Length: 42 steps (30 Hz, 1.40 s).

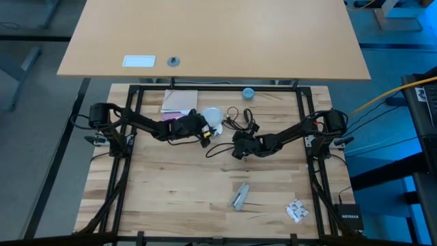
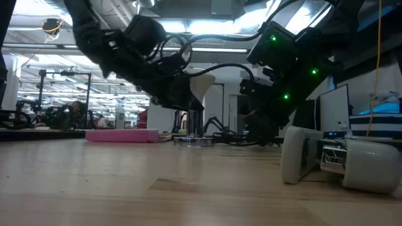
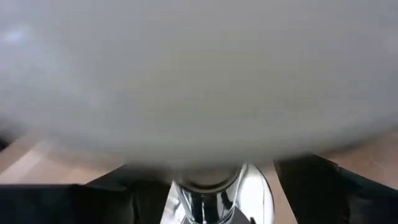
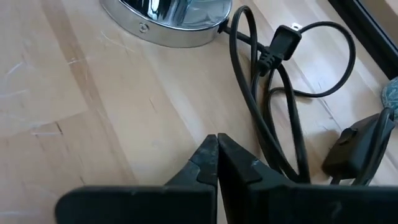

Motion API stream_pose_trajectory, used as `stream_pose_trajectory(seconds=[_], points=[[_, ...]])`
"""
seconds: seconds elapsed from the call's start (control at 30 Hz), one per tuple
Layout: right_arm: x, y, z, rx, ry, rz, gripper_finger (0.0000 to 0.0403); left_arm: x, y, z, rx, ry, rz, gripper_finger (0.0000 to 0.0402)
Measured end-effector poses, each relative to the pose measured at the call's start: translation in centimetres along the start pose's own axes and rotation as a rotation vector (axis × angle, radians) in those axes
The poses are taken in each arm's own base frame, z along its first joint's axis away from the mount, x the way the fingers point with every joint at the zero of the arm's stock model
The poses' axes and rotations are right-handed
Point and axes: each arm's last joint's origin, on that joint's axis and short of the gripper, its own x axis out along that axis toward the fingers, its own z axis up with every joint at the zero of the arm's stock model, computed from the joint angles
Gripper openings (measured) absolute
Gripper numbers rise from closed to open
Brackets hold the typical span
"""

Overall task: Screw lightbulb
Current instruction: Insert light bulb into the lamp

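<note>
The frosted-white lightbulb (image 1: 213,117) stands over the silvery socket (image 2: 195,140), neck down, and fills the left wrist view (image 3: 199,81). The socket's chrome top (image 3: 208,186) shows just under it. My left gripper (image 1: 203,128) reaches in from the table's left, a finger on either side of the globe. My right gripper (image 4: 216,146) is shut with nothing between its fingers. It sits low over the wood to the right of the socket's base (image 4: 168,18), beside the black cord (image 4: 267,106). My left gripper has the lightbulb's globe (image 3: 118,155) between its two widely spread fingers (image 3: 99,198), one on each side. It comes from the table's left, slanting a little downward. The bulb leans in the low view (image 2: 202,85), its narrow neck at the socket's top. The pads themselves are hidden behind the globe.
The looped cord with its plug (image 4: 283,40) and switch (image 4: 348,149) lies right of the socket. A pink-and-white pad (image 1: 179,101) lies left of the socket, a blue-grey cap (image 1: 248,93) at the far edge. A metal piece (image 1: 239,197) and a white object (image 1: 296,210) lie toward the near edge.
</note>
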Motion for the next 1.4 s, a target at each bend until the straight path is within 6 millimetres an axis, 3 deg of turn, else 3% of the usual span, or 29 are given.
stream_pose_trajectory(seconds=[0.3, 0.67, 1.1, 1.4], points=[[0.0, 0.0, 0.0, -0.037, -0.002, 0.0, 0.0005, -1.5, 1.0, -2.6, -0.073, -0.056, 0.01, 0.0225], [0.0, 0.0, 0.1, -0.036, -0.004, 0.001, 0.0005, -2.4, 1.8, -4.7, -0.015, -0.02, 0.058, 0.0218], [0.0, 0.1, 0.1, -0.089, 0.0, 0.026, 0.0014, -2.0, 2.0, -5.0, -0.115, -0.041, 0.075, 0.0218], [0.0, 0.1, 0.1, -0.139, 0.001, 0.034, 0.0014, -2.0, 2.2, -4.9, -0.204, -0.059, 0.147, 0.0269]])
